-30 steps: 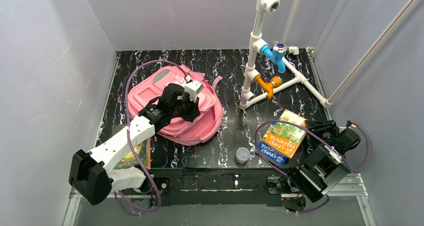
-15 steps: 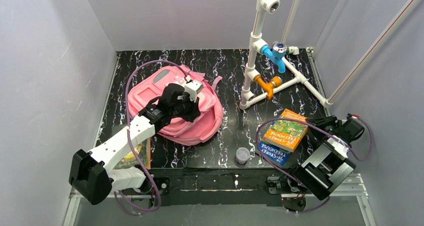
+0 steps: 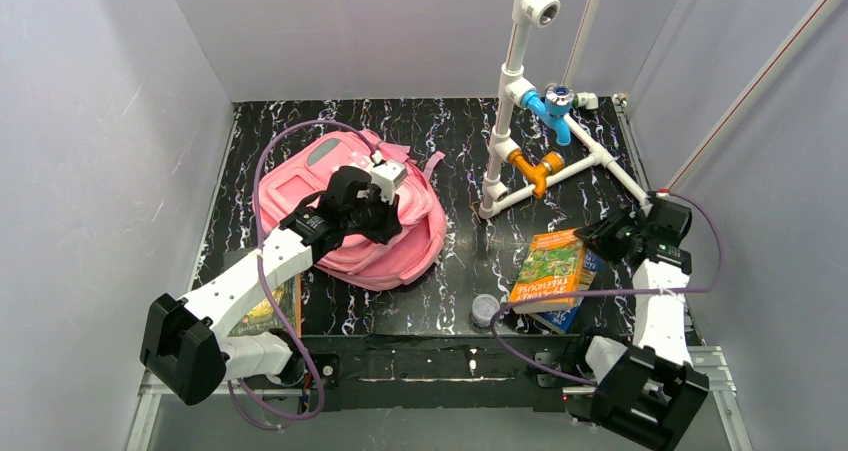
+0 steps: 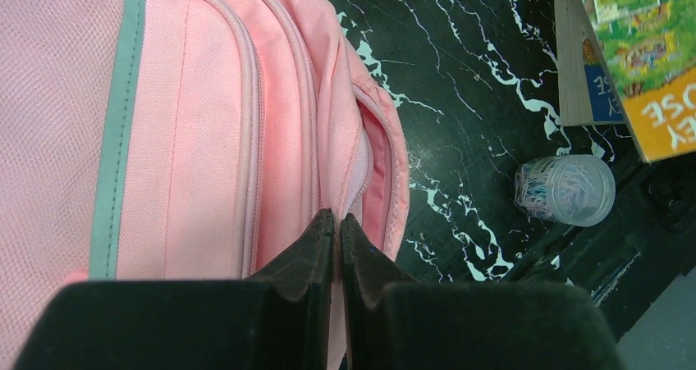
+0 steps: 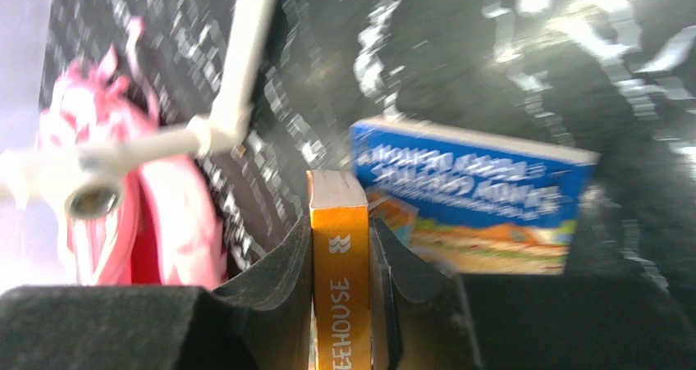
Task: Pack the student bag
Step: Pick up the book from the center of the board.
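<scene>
The pink student bag [image 3: 300,186] lies on the left of the black table. My left gripper [image 3: 385,221] rests on its right side, shut on a fold of pink fabric at the edge of the bag's opening [image 4: 365,165]. In the left wrist view the jaws of this gripper [image 4: 337,222] pinch the fabric. My right gripper [image 3: 592,243] is shut on the spine of an orange book [image 3: 548,269] and holds it tilted above a blue book [image 3: 565,316]. In the right wrist view this gripper [image 5: 339,222] clamps the orange spine [image 5: 338,247]; the blue book [image 5: 476,181] and the bag [image 5: 176,198] show behind it.
A white PVC pipe frame [image 3: 520,121] with blue and orange fittings stands at the back right. A clear jar of paper clips [image 3: 485,311] sits near the front middle and also shows in the left wrist view [image 4: 566,189]. Another book [image 3: 262,311] lies under my left arm.
My right arm has swung in from the right edge and lifted the orange book off the blue one, moving it left and tilting it. My left arm has not moved.
</scene>
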Controlling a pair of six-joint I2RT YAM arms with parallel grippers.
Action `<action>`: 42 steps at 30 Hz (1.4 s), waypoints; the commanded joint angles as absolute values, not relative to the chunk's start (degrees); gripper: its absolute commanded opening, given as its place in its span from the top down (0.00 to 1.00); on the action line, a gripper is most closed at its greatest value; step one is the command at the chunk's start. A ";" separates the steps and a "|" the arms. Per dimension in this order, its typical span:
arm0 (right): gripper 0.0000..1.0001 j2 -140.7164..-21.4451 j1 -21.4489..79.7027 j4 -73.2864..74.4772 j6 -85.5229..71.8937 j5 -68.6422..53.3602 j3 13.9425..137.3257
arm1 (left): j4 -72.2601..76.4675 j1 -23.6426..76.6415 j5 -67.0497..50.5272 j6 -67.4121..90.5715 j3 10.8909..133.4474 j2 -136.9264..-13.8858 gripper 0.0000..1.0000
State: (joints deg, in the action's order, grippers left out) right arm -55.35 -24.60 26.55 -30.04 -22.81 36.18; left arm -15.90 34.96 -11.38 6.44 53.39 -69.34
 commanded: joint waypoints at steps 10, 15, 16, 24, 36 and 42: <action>0.99 -50.68 -2.28 17.87 -45.12 -43.23 43.38 | -18.89 34.40 -13.03 10.48 59.21 -71.28 0.64; 0.99 -50.13 -0.75 8.67 -56.93 -45.75 38.57 | -18.54 34.28 -13.74 20.92 61.05 -70.25 0.02; 0.99 -49.50 -0.71 6.23 -59.63 -45.96 37.25 | -17.85 34.21 -15.40 25.08 60.92 -70.01 0.02; 0.99 -45.87 -0.70 -16.89 -82.13 -46.32 25.18 | 8.43 35.45 -28.86 63.28 48.58 -69.27 0.02; 0.99 -46.96 -0.03 -30.03 -94.04 -45.97 22.98 | 24.25 42.47 -21.83 80.03 41.30 -71.20 0.02; 0.99 -46.75 -0.03 -30.35 -94.71 -45.69 23.02 | 38.22 47.15 -19.51 84.71 39.87 -74.04 0.02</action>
